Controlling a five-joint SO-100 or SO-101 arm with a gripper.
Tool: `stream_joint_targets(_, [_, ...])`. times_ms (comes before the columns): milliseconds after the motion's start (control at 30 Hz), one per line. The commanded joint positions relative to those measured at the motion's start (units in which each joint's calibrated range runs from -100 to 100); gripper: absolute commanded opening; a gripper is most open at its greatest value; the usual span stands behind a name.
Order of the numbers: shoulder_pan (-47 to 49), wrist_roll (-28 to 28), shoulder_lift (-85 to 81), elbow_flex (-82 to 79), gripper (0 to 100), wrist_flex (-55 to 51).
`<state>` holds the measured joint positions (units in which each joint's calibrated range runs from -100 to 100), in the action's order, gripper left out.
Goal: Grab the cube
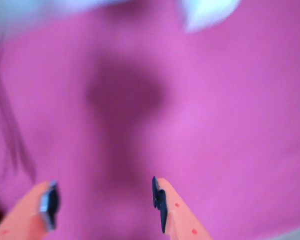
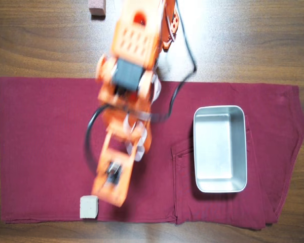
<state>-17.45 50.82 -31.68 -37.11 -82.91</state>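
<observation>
Step in hand: judged from the layout, the arm [image 2: 126,101] is reaching toward the cube [image 2: 89,207], which is not yet grasped.
Cube: a small pale grey-beige block on the dark red cloth [image 2: 40,142] near its lower edge in the overhead view, just left of the arm's outer end and close to it; whether they touch I cannot tell.
Gripper: in the wrist view the gripper [image 1: 105,202] is spread wide, its two orange fingers [image 1: 177,212] with dark pads apart, and only cloth shows between them, so it grasps nothing.
Doing it well: I would bring the spread fingers over the cube so that it sits between the pads, lower until they bracket its sides, then squeeze; the cube is small and near the cloth's edge, so an off-centre approach may well nudge it away.
Risk: the cloth has folds and could drag if a finger digs in.
Overhead only: the empty metal tray [image 2: 219,188] well to the right, a reddish block [image 2: 97,7] on the wooden table [image 2: 263,45] at the top edge, and the black cable [image 2: 185,76].
Wrist only: the gap between the fingers, and the blurred shadow on the cloth; the cube is only partly in this view.
Blur: both views are smeared around the arm, which suggests motion.
</observation>
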Motion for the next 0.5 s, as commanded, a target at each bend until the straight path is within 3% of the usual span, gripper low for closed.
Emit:
stream_joint_targets(0, [-4.91, 0.1, 18.15, 23.5, 30, 1.35])
stream_joint_targets(167, [-12.88, 1.51, 45.04, 56.18, 36, -6.39])
stream_joint_targets(467, [-17.2, 1.22, 63.51, 69.74, 39, 3.29])
